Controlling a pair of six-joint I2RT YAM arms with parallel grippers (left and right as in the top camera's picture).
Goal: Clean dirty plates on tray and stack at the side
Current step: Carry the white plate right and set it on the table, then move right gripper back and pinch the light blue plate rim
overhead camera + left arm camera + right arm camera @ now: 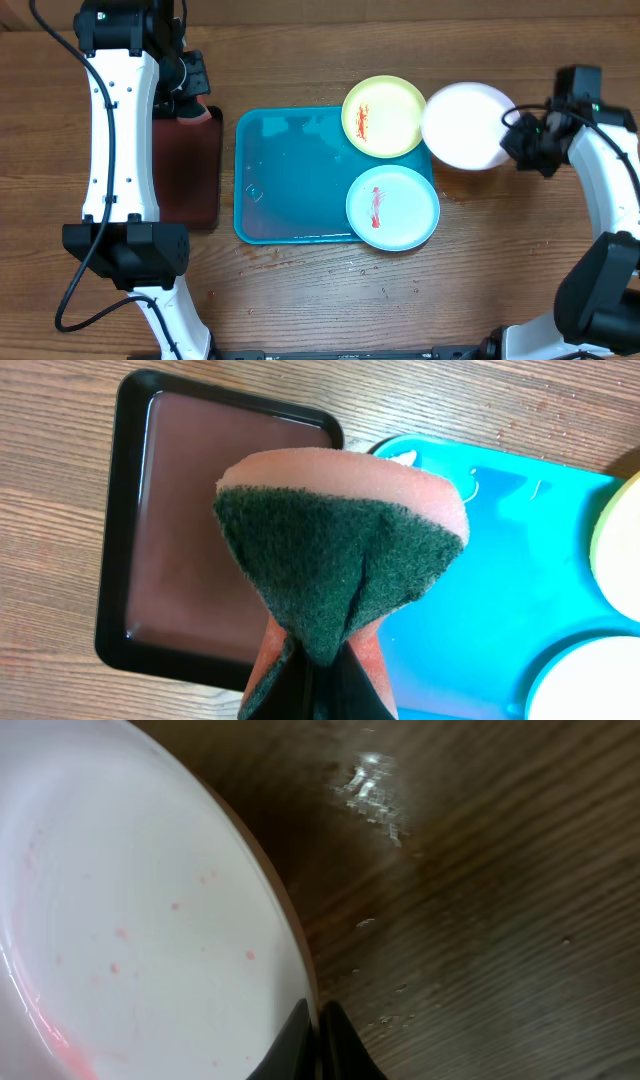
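1. The left pincer (312,665) is shut on a sponge (340,550), pinching it at its middle. The green scouring face points outward and the pink foam sits behind it.
2. That pincer hangs over the black tray (190,170), at the far left of the surface (300,300).
3. The right pincer (320,1025) is clamped on the rim of the white plate (467,125). The plate reaches left from the pincer and sits just off the right of the tray (290,180). I cannot tell whether it rests on the wood or is held just above it.
4. The right wrist view shows faint pink specks and a pink trace low in the white plate, so I judge it not fully clean.
5. The yellow plate (383,116) lies over the tray's far right corner, and the cyan plate (393,208) over its near right corner. Each has a red smear and partly overhangs the rim.
6. The key relation is that every plate lies to the right of the sponge, with the tray's bare blue floor between them. The left arm would have to carry the sponge rightward across the tray.
7. The right arm is nearer to all three plates, but it is occupied with the white one.
8. The plates are round, so no long axis matters. The smears on the yellow and cyan plates run roughly front to back.
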